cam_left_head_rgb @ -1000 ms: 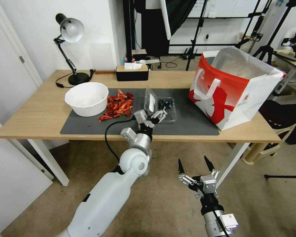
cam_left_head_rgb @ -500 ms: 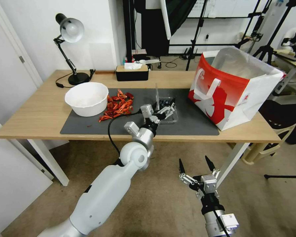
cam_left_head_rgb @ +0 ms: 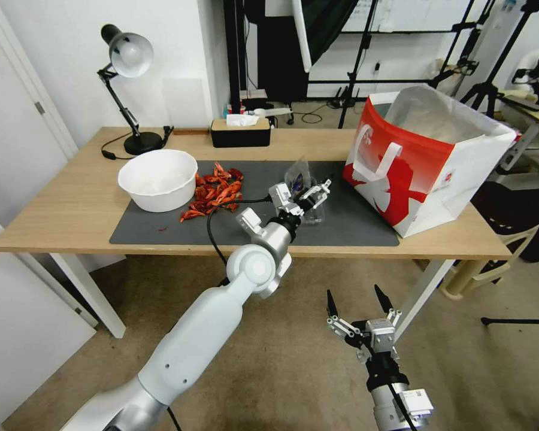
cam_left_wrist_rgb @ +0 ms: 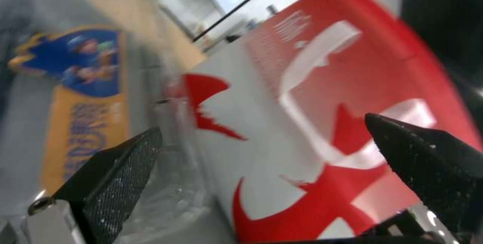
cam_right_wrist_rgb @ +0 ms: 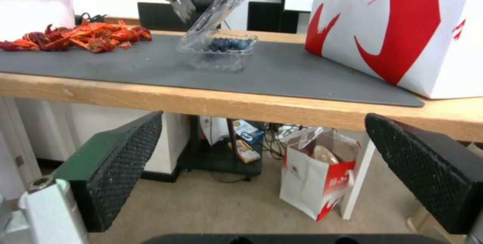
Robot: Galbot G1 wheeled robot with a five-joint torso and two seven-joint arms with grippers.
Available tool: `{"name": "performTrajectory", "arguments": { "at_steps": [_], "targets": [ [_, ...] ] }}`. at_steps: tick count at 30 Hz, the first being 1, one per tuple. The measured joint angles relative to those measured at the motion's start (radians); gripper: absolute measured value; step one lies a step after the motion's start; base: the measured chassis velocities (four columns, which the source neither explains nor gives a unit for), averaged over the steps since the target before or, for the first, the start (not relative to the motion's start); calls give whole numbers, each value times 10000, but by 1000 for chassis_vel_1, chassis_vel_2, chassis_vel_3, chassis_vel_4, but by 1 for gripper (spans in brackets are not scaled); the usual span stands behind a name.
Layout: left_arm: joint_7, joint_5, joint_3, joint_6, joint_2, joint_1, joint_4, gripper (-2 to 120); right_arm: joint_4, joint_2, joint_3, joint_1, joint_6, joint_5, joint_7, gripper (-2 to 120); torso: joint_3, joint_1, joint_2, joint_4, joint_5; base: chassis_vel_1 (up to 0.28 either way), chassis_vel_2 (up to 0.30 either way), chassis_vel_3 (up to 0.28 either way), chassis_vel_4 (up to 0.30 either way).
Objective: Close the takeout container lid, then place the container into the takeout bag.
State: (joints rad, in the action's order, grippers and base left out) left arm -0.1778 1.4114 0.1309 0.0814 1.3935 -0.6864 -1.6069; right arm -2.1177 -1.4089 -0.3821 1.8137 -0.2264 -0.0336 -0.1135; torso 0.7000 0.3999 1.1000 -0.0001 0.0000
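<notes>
The takeout container (cam_left_head_rgb: 309, 213) (cam_right_wrist_rgb: 221, 49) is a small clear clamshell with dark blueberries, sitting on the grey mat (cam_left_head_rgb: 161, 230). Its lid (cam_left_head_rgb: 297, 172) (cam_right_wrist_rgb: 214, 12) stands tilted up and leans over the berry half. In the left wrist view the lid (cam_left_wrist_rgb: 85, 97) shows a blue and orange label, close against one finger (cam_left_wrist_rgb: 116, 183). My left gripper (cam_left_head_rgb: 308, 194) (cam_left_wrist_rgb: 262, 124) is open, right behind the lid. The takeout bag (cam_left_head_rgb: 425, 161) (cam_left_wrist_rgb: 327, 85) (cam_right_wrist_rgb: 402, 21), red and white, stands open-topped to the right. My right gripper (cam_left_head_rgb: 353, 291) (cam_right_wrist_rgb: 264, 115) hangs open below the table's front edge.
A white bowl (cam_left_head_rgb: 157, 179) and a pile of red crayfish (cam_left_head_rgb: 215, 191) lie left of the container. A black tissue box (cam_left_head_rgb: 241, 133) and a desk lamp (cam_left_head_rgb: 129, 60) stand at the back. A small paper bag (cam_right_wrist_rgb: 322, 172) sits on the floor under the table.
My left gripper has moved right and farther over the mat. The lid has swung from standing open on the left to leaning over the berries. The right arm has barely moved.
</notes>
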Motion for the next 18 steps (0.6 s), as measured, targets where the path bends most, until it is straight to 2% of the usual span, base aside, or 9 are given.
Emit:
{"name": "performTrajectory", "arguments": {
  "at_steps": [2,3,5,6,9,10,14,17,18],
  "targets": [
    [-682,190,-22,227,61,92,48,99,7,-40,12,23,0,-20,0,100,0,0,0,1,0,0,0,0,0],
    [-682,190,-22,227,61,92,48,99,7,-40,12,23,0,-20,0,100,0,0,0,1,0,0,0,0,0],
    [-1384,341,-61,464,119,162,59,94,8,-54,24,39,-1,-21,6,100,0,0,0,0,0,0,0,0,0],
    [-1384,341,-61,464,119,162,59,94,8,-54,24,39,-1,-21,6,100,0,0,0,0,0,0,0,0,0],
    [-2055,389,-89,779,136,198,79,79,-30,-46,33,40,-2,76,90,100,0,0,-1,1,0,0,0,0,0],
    [-2055,389,-89,779,136,198,79,79,-30,-46,33,40,-2,76,90,100,0,0,-1,1,0,0,0,0,0],
    [-2225,316,-77,868,101,191,79,66,-118,-12,34,9,39,273,151,100,0,1,-2,0,0,0,0,0,0],
    [-2374,202,-34,953,25,197,-7,51,-502,158,-122,-199,286,1225,377,100,0,0,-2,1,0,0,0,0,0],
    [-2374,202,-34,953,25,197,-7,51,-502,158,-122,-199,286,1225,377,100,0,0,-2,1,0,0,0,0,0]
  ]
}}
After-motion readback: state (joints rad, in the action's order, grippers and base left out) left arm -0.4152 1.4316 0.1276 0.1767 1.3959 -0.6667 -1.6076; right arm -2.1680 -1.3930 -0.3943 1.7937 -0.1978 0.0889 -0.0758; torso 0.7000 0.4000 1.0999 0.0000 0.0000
